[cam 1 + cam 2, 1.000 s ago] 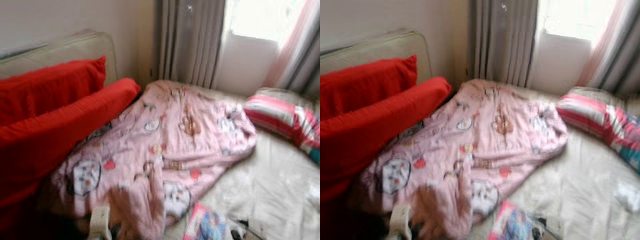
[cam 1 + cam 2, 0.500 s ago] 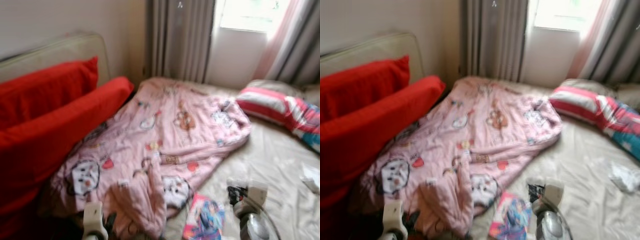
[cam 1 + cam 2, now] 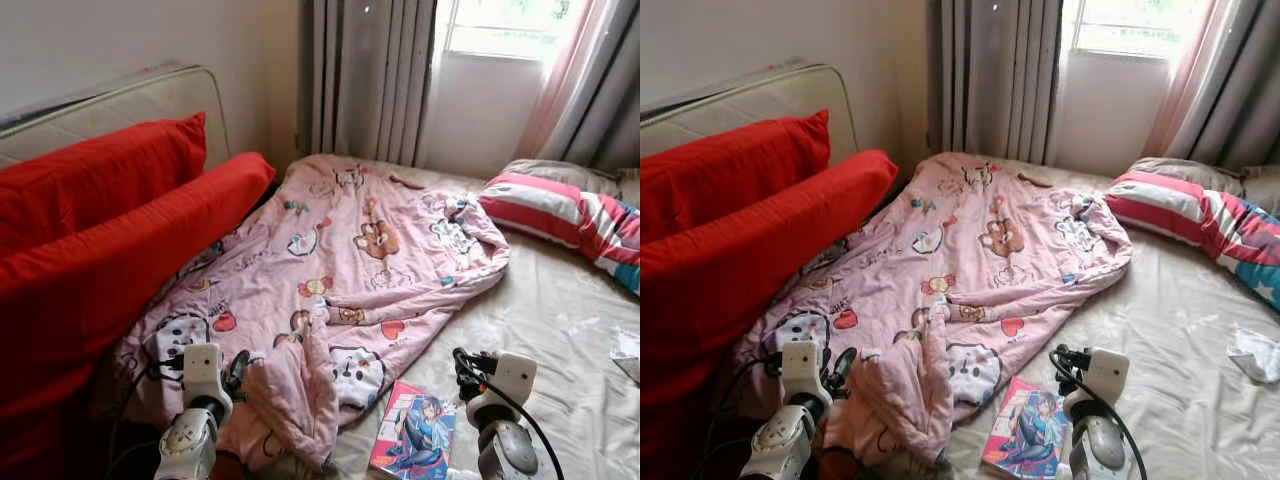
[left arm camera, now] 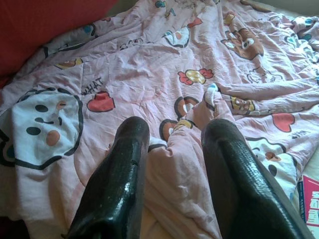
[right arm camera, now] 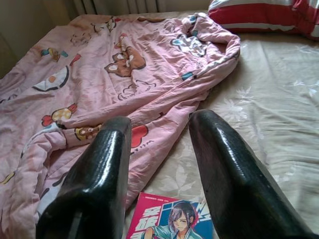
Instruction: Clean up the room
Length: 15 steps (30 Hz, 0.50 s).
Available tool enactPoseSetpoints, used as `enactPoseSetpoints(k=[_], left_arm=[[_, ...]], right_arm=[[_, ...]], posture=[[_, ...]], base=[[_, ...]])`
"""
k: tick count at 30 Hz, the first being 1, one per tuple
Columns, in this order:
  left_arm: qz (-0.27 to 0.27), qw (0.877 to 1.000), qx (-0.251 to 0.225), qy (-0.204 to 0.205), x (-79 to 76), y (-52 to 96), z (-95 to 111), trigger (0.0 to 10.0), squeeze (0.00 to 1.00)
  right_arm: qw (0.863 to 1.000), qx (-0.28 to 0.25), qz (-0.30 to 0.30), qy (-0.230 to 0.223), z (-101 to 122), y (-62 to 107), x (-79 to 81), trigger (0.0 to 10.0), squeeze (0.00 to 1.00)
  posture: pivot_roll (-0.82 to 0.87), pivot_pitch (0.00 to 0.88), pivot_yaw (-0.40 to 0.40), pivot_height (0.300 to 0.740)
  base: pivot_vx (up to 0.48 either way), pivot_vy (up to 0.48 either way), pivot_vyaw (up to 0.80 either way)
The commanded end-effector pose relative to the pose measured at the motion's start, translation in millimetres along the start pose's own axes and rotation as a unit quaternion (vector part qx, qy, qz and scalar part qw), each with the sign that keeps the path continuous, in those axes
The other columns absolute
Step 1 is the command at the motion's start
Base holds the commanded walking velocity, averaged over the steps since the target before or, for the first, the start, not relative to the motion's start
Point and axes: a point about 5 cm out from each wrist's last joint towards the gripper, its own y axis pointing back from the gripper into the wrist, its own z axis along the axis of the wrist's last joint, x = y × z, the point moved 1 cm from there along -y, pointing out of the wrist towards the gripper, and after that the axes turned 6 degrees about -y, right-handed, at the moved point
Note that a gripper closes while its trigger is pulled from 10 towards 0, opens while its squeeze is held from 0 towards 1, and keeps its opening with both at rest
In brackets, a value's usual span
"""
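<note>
A crumpled pink cartoon quilt (image 3: pixel 340 260) lies across the bed, from the red cushions to the striped pillow. A colourful comic book (image 3: pixel 413 443) rests on the beige sheet (image 3: pixel 560 320) by the quilt's near edge. My left gripper (image 4: pixel 174 149) hovers open just over the quilt's near fold, with nothing between its fingers (image 4: pixel 122 169). My right gripper (image 5: pixel 159 144) is open too, above the comic book (image 5: pixel 169 219) and the quilt's edge. In the eye views both wrists rise at the bottom, the left gripper (image 3: pixel 235 368) over the quilt and the right gripper (image 3: pixel 465 365) beside the book.
Two big red cushions (image 3: pixel 110 240) lean against a beige headboard (image 3: pixel 130 100) on the left. A red, white and blue striped pillow (image 3: pixel 560 215) lies at the far right. A crumpled white tissue (image 3: pixel 1255 352) sits on the sheet. Grey curtains (image 3: pixel 370 80) hang behind the bed.
The view has steadied and sharpened. Both arms have come up into the bottom of the picture, the right one appearing beside the comic book. Things on the bed have not moved.
</note>
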Motion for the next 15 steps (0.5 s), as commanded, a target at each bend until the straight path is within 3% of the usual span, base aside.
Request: enactPoseSetpoints(k=[1, 15], left_arm=[[0.000, 1.000, -0.005, 0.000, 0.2, -0.6, 2.0, 10.0, 0.00], [0.001, 1.000, 0.006, 0.006, -4.0, -2.3, 0.3, 10.0, 0.00]], right_arm=[[1.000, -0.005, 0.001, 0.000, 2.9, -2.3, 2.8, 10.0, 0.00], [1.000, 0.014, -0.004, 0.010, -1.4, -3.6, 6.3, 10.0, 0.00]], posture=[[-0.07, 0.000, -0.001, 0.740], [-0.07, 0.000, 0.001, 0.740]], base=[[0.000, 0.000, 0.00], [0.000, 0.000, 0.00]])
